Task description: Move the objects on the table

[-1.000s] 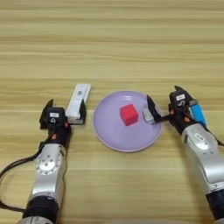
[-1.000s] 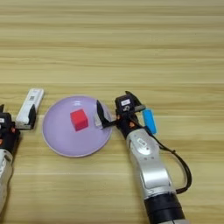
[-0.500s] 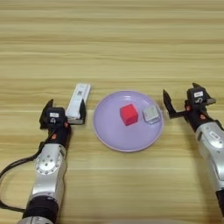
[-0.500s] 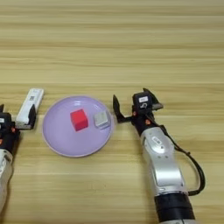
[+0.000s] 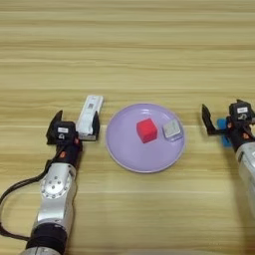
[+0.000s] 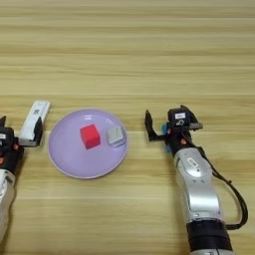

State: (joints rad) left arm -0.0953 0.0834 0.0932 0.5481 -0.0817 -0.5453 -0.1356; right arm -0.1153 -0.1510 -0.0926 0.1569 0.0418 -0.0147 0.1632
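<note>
Lilac plate: a round, smooth, shallow lilac plate (image 5: 144, 158) lay flat on the table, near the middle of the view, holding two small blocks.
Red cube: a small matte red cube (image 5: 146, 130) sat on the plate near its centre.
Grey block: a small pale-grey square block (image 5: 172, 129) lay on the plate's right part, just beside the red cube and apart from it.
White stick: a long white remote-like stick (image 5: 90, 114) lay on the wood just left of the plate, slightly tilted from upright in the view.
Blue bar: a short bright-blue bar (image 6: 166, 130) showed only as slivers behind the right gripper; its lie could not be told.
Right gripper: the right gripper (image 6: 167, 125) stood right of the plate, clear of it, its two black fingers spread wide and holding nothing.
Left gripper: the left gripper (image 5: 73, 126) rested left of the plate, fingers spread, one finger beside the near end of the white stick; contact could not be told.
Table: a broad light-wood table (image 5: 129, 55) with horizontal plank grain carried everything.
</note>
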